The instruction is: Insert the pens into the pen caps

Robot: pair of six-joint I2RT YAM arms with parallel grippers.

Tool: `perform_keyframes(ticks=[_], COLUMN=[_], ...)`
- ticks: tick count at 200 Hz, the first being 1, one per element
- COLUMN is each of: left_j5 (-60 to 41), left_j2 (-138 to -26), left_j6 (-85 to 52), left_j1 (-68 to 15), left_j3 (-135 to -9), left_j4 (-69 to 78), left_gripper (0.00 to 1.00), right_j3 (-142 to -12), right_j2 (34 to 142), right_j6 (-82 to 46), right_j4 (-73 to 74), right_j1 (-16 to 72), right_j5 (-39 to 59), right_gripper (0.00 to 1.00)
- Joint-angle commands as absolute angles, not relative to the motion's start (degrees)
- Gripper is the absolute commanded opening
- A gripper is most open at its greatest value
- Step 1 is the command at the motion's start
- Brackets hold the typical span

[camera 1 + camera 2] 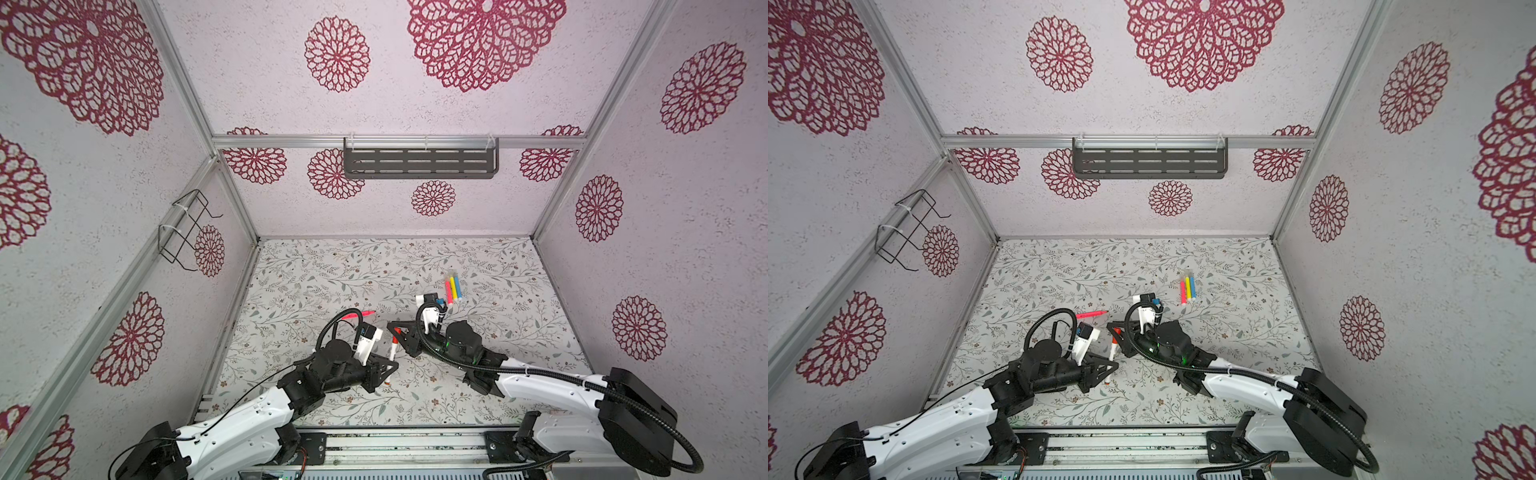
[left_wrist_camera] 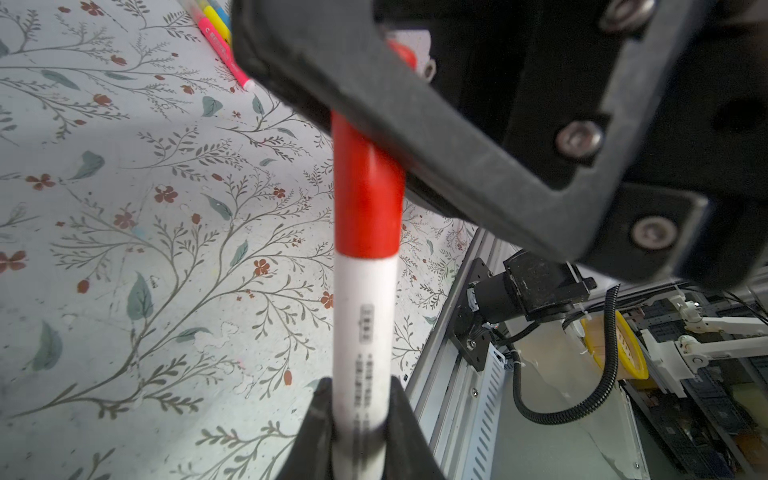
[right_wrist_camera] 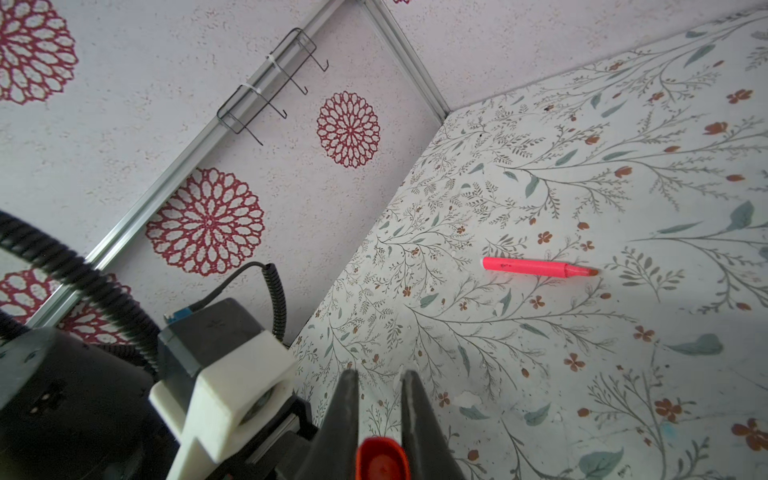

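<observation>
My left gripper (image 2: 361, 386) is shut on the white lower barrel of a pen (image 2: 365, 257) whose upper part is red; in both top views this pen (image 1: 392, 349) (image 1: 1113, 348) stands tilted above the table's middle. My right gripper (image 3: 379, 374) is shut on a red pen cap (image 3: 380, 457), which sits deep between its fingers. In a top view the red cap (image 1: 397, 331) is at the pen's upper end. Whether the tip is inside it is hidden by a right finger (image 2: 415, 124). An uncapped pink pen (image 3: 536, 267) (image 1: 361, 314) lies on the table to the left.
Pink, yellow and blue pens (image 1: 453, 286) (image 1: 1187, 289) lie side by side at the back right of the floral table (image 1: 332, 282). A black shelf (image 1: 419, 162) hangs on the back wall and a wire rack (image 1: 187, 228) on the left wall. A metal rail (image 1: 407, 444) runs along the front edge.
</observation>
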State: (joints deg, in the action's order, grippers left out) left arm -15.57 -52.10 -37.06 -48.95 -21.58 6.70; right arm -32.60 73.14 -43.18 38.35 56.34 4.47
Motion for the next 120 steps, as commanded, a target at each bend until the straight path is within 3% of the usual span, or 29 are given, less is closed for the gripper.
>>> perform_keyframes(ticks=[1, 47, 97, 120], left_j5=[-3.6, -3.5, -6.0, -8.0], left_j2=[-51.2, -51.2, -53.0, -54.4], left_j6=[-39.5, -39.2, -38.5, -39.1], left_j1=[-45.6, -45.6, -45.6, -45.6], left_j3=[-25.8, -25.5, -23.8, -23.3], left_j4=[22.2, 22.6, 23.5, 24.4], left_gripper=[0.00, 0.00, 0.00, 0.00], right_j3=[-29.3, -33.7, -38.4, -41.4], right_j2=[76.9, 78.7, 72.9, 67.8], right_j6=[-46.0, -44.3, -37.8, -33.2], right_j4=[26.4, 20.1, 12.0, 8.4], right_j1=[62.4, 66.4, 65.1, 63.7], right_j5=[13.0, 9.2, 8.4, 9.3], right_gripper=[0.00, 0.00, 0.00, 0.21])
